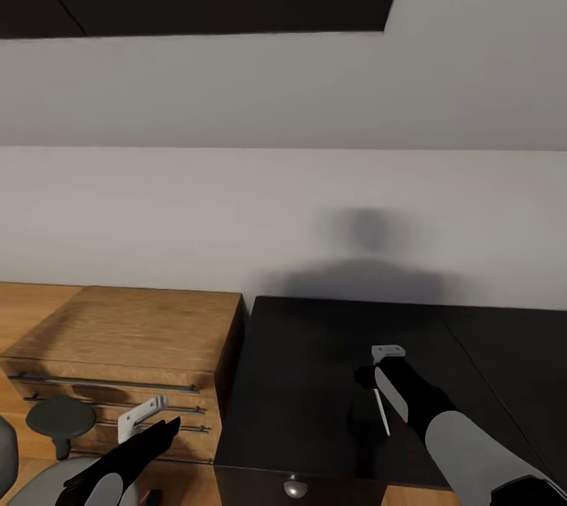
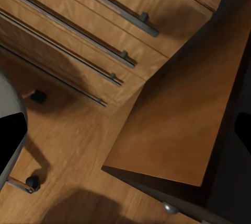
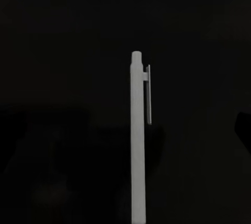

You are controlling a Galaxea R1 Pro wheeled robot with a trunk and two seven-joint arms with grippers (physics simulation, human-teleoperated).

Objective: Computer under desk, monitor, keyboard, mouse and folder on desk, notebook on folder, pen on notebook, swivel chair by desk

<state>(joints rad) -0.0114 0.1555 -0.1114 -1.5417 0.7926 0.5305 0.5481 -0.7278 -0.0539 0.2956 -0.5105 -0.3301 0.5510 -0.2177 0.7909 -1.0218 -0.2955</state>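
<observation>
A white pen (image 1: 382, 412) lies on a dark, near-black tabletop (image 1: 315, 364); the right wrist view shows it as a long white barrel with a clip (image 3: 137, 140). My right gripper (image 1: 366, 374) hovers just over the pen's far end, and its black fingers look spread apart, not touching the pen. My left gripper (image 1: 161, 435) hangs open and holds nothing, low at the left beside the grey swivel chair (image 1: 55, 416). Monitor, keyboard, mouse, folder and notebook are out of view.
A wooden chest of drawers (image 1: 126, 349) with long metal handles (image 2: 104, 4) stands left of the dark top, against a white wall. A round knob (image 1: 295, 486) sits on the dark unit's front. The floor is wood (image 2: 73, 145), with a chair caster (image 2: 32, 182) on it.
</observation>
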